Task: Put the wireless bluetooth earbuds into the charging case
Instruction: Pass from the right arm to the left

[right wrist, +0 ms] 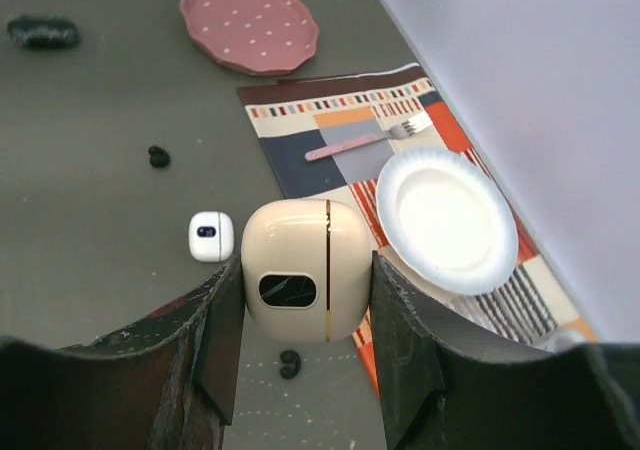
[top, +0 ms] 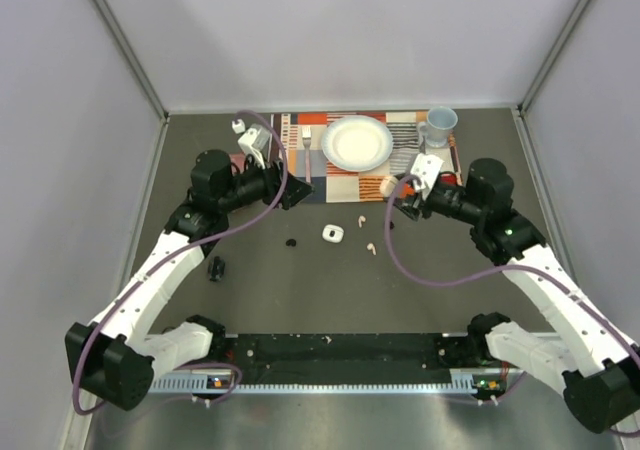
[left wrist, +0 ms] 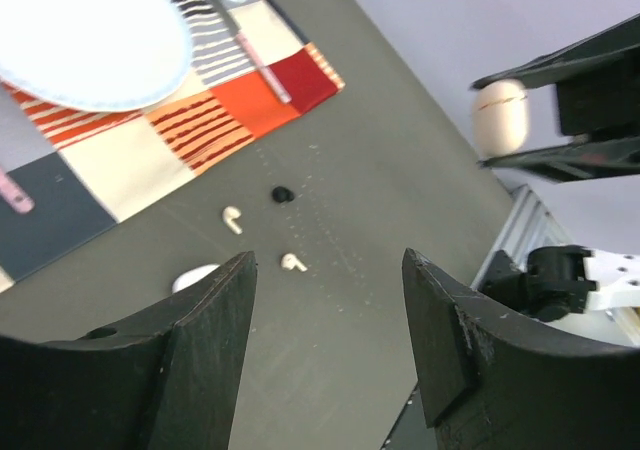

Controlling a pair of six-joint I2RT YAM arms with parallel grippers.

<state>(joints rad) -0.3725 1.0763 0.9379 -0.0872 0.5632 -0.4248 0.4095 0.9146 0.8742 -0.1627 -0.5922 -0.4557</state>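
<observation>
No legible text, labels or numbers.

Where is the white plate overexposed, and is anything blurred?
Top external: even light, the white plate bright yet its rim readable. Left wrist: the plate washes out to flat white, and the cream case looks slightly blurred. Right wrist: that case is sharp, the plate only mildly glaring.

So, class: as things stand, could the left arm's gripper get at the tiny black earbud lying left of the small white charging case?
Probably yes. The tiny black earbud lies on bare grey tabletop near the left gripper, whose jaws stand open and empty, with nothing between them.
</observation>
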